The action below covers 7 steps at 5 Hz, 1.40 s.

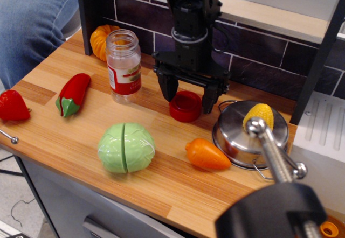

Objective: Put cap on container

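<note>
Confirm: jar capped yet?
No. The jar stands upright with its mouth open; the red cap sits on the counter between the open gripper's fingers.

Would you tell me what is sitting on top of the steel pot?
A yellow plastic corn cob rests on the shiny steel pot's upturned bottom; the foreground clamp hides its lower end.

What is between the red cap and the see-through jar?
The gripper's left finger: in the only view, it is above the bare wooden countertop that separates the cap from the jar.
</note>
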Tool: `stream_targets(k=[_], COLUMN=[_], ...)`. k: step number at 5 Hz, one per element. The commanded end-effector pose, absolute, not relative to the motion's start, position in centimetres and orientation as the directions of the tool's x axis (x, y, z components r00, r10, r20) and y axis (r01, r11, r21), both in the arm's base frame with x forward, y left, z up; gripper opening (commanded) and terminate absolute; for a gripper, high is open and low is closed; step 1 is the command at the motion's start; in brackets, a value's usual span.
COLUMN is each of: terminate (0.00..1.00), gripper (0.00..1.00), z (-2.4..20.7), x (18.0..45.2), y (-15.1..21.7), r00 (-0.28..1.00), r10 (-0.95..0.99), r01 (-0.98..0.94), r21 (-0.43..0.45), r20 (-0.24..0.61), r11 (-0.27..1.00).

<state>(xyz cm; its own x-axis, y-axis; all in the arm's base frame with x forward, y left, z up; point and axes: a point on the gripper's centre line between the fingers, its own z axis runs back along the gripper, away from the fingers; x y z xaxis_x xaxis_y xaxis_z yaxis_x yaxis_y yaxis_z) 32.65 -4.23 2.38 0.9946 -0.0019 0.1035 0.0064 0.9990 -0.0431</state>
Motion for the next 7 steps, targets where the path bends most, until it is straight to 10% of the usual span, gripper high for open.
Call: stream_targets(k=[1, 3, 4, 7], terminate=[0.00, 0.00, 0.00, 0.00], gripper=[1.00, 1.00, 0.00, 0.00], z=[2.4, 0.5, 0.9, 13.4], x=[33.6, 33.5, 34.0, 33.8], y=[-3.7, -3.5, -3.6, -3.8], r00=[0.984, 0.981, 0.982, 0.998], r10=[-0.025, -0.038, -0.014, -0.014], r01=[0.029, 0.030, 0.011, 0.021], r21=[-0.021, 0.043, 0.019, -0.100], r20=[0.174, 0.189, 0.190, 0.065], r11=[0.999, 0.999, 1.000, 0.995])
